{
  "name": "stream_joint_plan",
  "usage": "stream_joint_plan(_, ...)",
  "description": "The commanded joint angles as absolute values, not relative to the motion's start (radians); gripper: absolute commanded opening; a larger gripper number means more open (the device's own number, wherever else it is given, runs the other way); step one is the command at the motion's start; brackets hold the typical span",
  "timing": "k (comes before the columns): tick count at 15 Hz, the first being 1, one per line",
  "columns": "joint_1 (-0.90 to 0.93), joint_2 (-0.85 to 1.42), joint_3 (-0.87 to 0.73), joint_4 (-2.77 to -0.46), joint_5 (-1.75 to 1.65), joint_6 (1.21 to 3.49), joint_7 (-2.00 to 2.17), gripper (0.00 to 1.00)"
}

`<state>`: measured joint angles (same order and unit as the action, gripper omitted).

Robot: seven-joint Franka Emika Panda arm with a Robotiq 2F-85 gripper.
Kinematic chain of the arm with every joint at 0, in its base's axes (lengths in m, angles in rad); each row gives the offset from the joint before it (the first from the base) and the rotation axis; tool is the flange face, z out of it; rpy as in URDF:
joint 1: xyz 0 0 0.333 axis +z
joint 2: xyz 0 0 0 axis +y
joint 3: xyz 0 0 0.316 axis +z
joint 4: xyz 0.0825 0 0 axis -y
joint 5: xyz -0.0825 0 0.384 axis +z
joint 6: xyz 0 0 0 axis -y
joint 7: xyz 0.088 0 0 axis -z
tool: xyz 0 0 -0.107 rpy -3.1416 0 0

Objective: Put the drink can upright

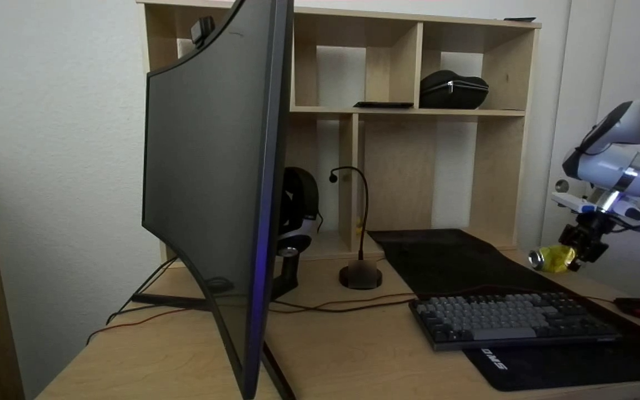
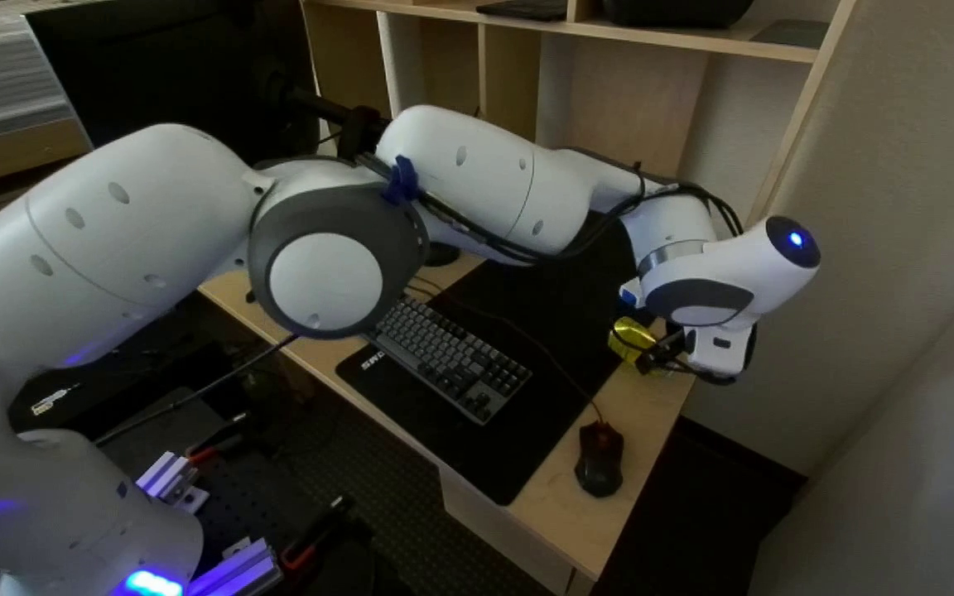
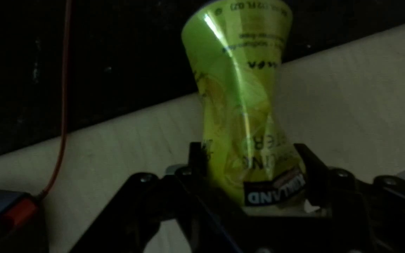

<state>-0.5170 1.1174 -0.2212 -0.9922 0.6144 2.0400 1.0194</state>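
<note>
1. Noted curved monitor (image 1: 214,144) at far left in an exterior view, standing on table (image 1: 348,344).
2. Recorded keyboard (image 1: 498,316) farther right, lying on black mat (image 1: 436,255).
3. Located yellow drink can (image 1: 554,259) just beyond keyboard's right-hand part in same view; in wrist view, found over border between mat and bare strip of table.
4. Found drink can tipped on side, close to level, silver end facing left. Observed narrowed, dented waist in wrist view. Could not establish whether touching table or held clear of surface.
5. Found tool (image 3: 249,154) at right of drink can, closed in against both sides near one end, parted only by width of metal there.
6. Judged gripping stage complete and uprighting not yet achieved. Listed as remaining: rotating drink can to vertical, seating lower end flat on table, loosening tool, backing away. Rated task, on this evidence, roughly half done.
</note>
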Motion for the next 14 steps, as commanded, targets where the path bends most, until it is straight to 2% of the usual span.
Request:
stream_joint_plan(1,-0.386,0.932,-0.288,-1.21,0.528,2.166,0.983,0.39)
stream_joint_plan(6,-0.179,0.814,-0.407,-1.401,0.364,2.383,1.009,0.39)
stream_joint_plan(7,-0.247,0.896,-0.362,-1.246,0.412,2.297,1.021,0.64)
stream_joint_plan(9,-0.228,0.857,-0.345,-1.31,0.331,2.352,1.048,0.64)
stream_joint_plan(10,-0.219,0.849,-0.351,-1.328,0.328,2.362,1.049,0.39)
stream_joint_plan(14,-0.113,0.914,-0.468,-1.384,0.222,2.616,1.047,0.39)
